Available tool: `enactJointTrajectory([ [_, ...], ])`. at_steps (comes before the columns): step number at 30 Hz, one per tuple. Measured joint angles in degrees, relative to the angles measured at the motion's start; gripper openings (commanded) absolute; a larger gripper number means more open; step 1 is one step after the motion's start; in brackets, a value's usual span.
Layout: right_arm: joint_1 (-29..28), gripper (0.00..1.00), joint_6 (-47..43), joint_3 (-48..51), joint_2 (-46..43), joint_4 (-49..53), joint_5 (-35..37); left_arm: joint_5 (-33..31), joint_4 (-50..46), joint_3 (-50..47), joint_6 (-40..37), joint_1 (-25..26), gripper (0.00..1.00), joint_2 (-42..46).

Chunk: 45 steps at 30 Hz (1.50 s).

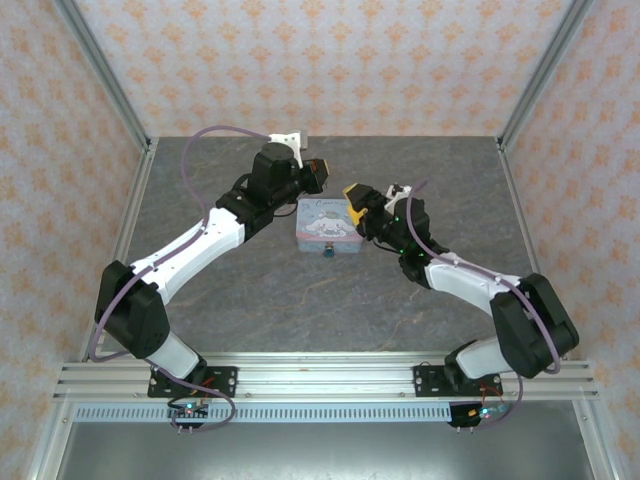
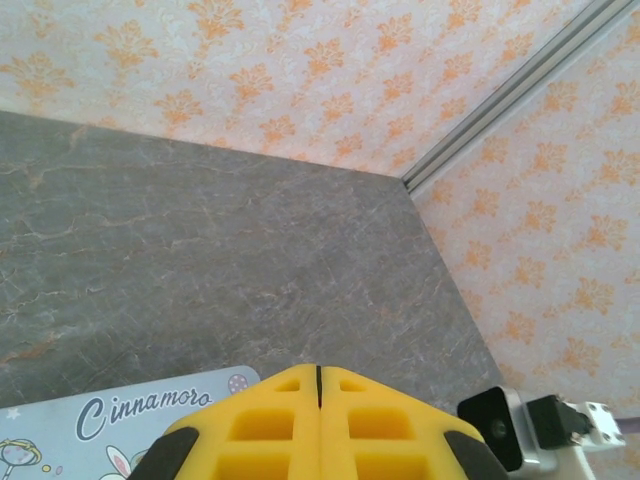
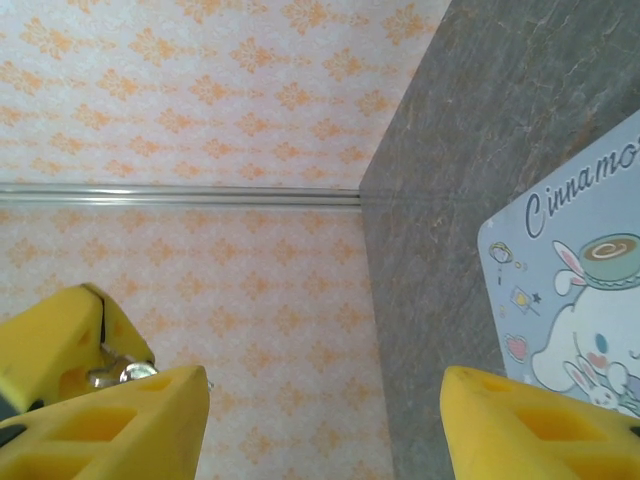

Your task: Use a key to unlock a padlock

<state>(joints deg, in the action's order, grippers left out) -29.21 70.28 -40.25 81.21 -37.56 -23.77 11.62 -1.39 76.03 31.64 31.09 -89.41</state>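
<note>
So the padlock (image 1: pixel 327 254) is a tiny dark blue thing sitting right up against the near edge of the cartoon tin (image 1: pixel 328 222), mid desk (image 1: pixel 300 310). From up top I can't tell whether it's actually hooked through a latch on the tin or just lying there touching it.

My left fingers (image 2: pixel 310 410) are pressed flat together near the tin's far edge, with a shiny metal key held between them. My right fingers (image 1: pixel 355 197) are spread with only air between them, hovering by the tin's right end. In the right wrist view there's a shiny metal bit (image 3: pixel 125 372) tucked by a yellow block (image 3: pixel 50 345) off to the side. That's the key in my left fingers.

Handling-wise, my guess is the lock is hard, light and slick, so it'll skate or swivel the moment a key gets pushed at it. I'd pinch the body across its flat faces, leaving the keyhole free. I'd also stay off the shackle, since that has to pop. The tin looks light too, so it could slide along with the lock. It's a small target and easy to knock away.
</note>
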Motion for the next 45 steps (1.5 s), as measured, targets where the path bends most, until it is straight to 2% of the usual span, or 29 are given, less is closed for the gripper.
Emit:
enactJointTrajectory([
  [15,-1.90,0.59,2.10,-7.98,4.66,-2.64,-0.17,0.20,0.87,-0.76,1.38,0.00,0.00,0.00],
  [25,-5.53,0.57,2.78,-7.26,6.05,-4.33,-0.11,0.04,0.85,-0.76,1.57,-0.13,0.00,-0.02],
  [31,-6.75,0.57,2.73,-2.38,4.96,-4.72,-0.44,0.15,0.90,-0.74,1.55,-0.11,0.00,-0.15],
  [34,-5.49,0.57,2.47,0.61,2.64,-3.26,-0.35,0.42,0.90,-0.74,1.55,-0.13,0.00,-0.26],
  [39,-0.26,0.59,1.46,2.29,-2.75,-2.05,0.00,2.16,1.49,-0.76,1.68,-0.35,0.00,-0.35],
  [45,3.98,0.66,-0.44,1.51,-5.51,-2.34,0.22,6.08,5.64,-2.62,4.37,-0.76,0.00,-0.35],
])
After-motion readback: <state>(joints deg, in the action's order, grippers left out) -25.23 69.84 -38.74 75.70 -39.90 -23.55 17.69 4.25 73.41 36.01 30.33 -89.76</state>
